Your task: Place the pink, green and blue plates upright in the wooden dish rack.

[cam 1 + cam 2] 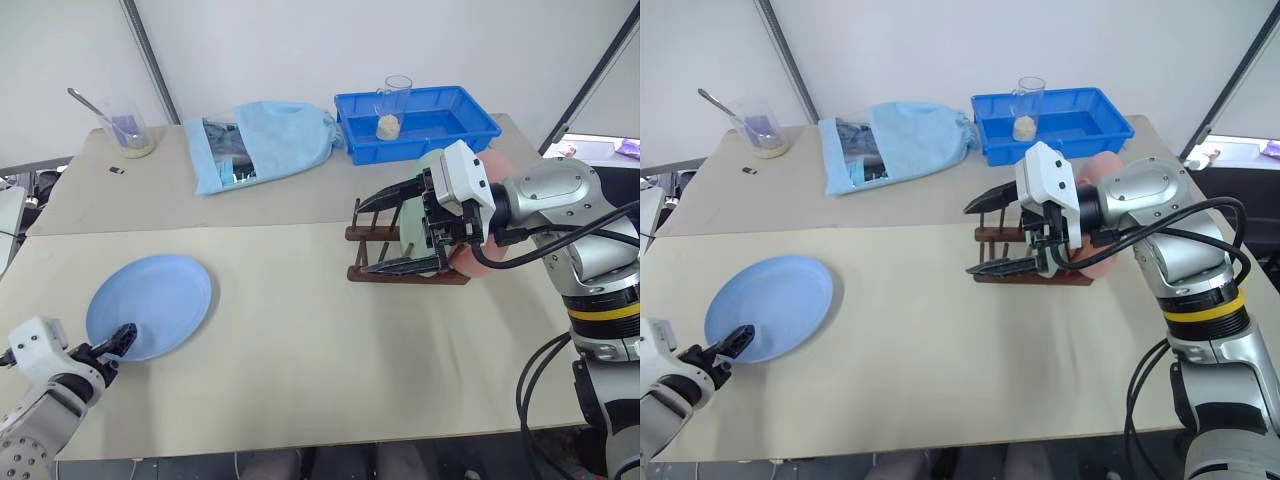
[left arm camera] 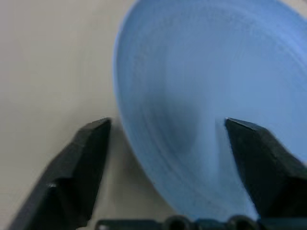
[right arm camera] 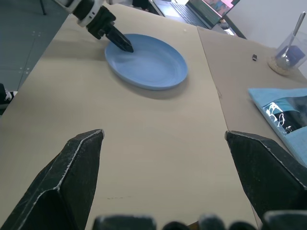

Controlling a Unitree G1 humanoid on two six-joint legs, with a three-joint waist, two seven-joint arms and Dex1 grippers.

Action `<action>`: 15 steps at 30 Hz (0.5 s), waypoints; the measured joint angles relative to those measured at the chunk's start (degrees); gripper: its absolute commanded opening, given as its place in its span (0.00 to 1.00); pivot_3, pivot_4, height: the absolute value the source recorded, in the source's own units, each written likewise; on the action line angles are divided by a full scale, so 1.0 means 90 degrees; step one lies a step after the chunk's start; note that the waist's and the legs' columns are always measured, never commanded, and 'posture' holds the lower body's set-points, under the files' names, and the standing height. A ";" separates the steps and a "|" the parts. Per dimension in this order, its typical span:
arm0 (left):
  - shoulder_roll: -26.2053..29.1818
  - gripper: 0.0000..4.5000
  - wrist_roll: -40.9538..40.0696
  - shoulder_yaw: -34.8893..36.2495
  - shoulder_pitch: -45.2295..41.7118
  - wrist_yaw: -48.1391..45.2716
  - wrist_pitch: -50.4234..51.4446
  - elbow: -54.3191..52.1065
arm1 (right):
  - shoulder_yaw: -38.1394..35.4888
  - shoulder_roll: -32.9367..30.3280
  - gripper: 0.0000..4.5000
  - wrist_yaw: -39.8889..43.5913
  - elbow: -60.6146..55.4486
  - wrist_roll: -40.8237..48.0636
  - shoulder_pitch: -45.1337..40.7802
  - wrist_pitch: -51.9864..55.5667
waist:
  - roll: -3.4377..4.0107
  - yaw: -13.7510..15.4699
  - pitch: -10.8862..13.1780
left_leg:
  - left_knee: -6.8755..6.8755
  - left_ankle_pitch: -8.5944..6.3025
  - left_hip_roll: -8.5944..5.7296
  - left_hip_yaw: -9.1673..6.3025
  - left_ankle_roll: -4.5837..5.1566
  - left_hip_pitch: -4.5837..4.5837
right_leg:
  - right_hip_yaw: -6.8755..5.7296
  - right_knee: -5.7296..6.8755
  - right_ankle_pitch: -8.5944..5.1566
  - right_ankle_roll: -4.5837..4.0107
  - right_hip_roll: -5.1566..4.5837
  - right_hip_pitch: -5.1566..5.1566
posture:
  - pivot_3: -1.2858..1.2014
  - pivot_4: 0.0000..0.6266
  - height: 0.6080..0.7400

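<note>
The blue plate (image 1: 150, 305) lies flat at the table's left. At its near edge is my left gripper (image 1: 112, 352), open, with the rim between its fingers: one finger over the plate, the other beside it on the table (image 2: 86, 163). The wooden dish rack (image 1: 400, 273) stands right of the middle. A green plate (image 1: 430, 160) and a pink plate (image 1: 498, 166) stand upright in it, largely hidden behind my right hand. My right gripper (image 1: 362, 236) hovers open and empty at the rack, pointing left. In the right wrist view, the blue plate (image 3: 148, 60) has the left gripper (image 3: 117, 38) at its edge.
A deep blue tray (image 1: 440, 125) holding a glass (image 1: 393, 105) sits behind the rack. A light blue cloth bag (image 1: 265, 140) lies at the back middle, and a beaker with a spoon (image 1: 130, 130) stands at the back left. Bare tabletop (image 1: 280, 340) spans plate to rack.
</note>
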 measured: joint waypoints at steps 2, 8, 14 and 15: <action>0.0019 0.30 -0.0020 -0.0008 -0.0071 0.0104 0.0144 0.0012 | -0.0008 -0.0001 1.00 -0.0011 -0.0101 0.0002 0.0004 0.0032 | 0.0000 -0.0008 0.0000 | -0.0001 0.0000 0.0000 0.0000 0.0000 0.0000 | 0.0001 0.0000 0.0000 0.0000 0.0000 0.0000 | 0.52 0.24 1.00; -0.0007 0.01 -0.0443 0.0067 -0.0572 0.0328 0.0275 0.0040 | -0.0045 -0.0007 1.00 -0.0043 -0.0242 -0.0014 0.0100 0.0097 | -0.0001 0.0011 0.0000 | 0.0000 0.0000 -0.0001 -0.0001 -0.0001 0.0001 | -0.0001 -0.0002 0.0000 0.0000 -0.0002 0.0002 | 0.52 0.24 1.00; 0.0067 0.01 -0.0934 -0.0090 -0.2051 0.0982 0.0312 0.0346 | -0.0058 0.0062 1.00 -0.0129 -0.0185 -0.0385 0.0139 -0.0226 | -0.0019 0.0064 0.0008 | 0.0007 0.0008 0.0000 -0.0007 -0.0014 -0.0007 | -0.0009 0.0005 0.0004 -0.0007 0.0001 -0.0001 | 0.52 0.24 1.00; 0.0120 0.01 -0.1005 -0.0207 -0.2501 0.1141 0.0316 0.0435 | -0.0048 0.0122 1.00 -0.0184 -0.0127 -0.0509 0.0127 -0.0351 | -0.0024 0.0075 0.0009 | 0.0010 0.0008 -0.0001 -0.0007 -0.0014 -0.0007 | -0.0009 0.0007 0.0005 -0.0007 0.0001 0.0000 | 0.52 0.24 1.00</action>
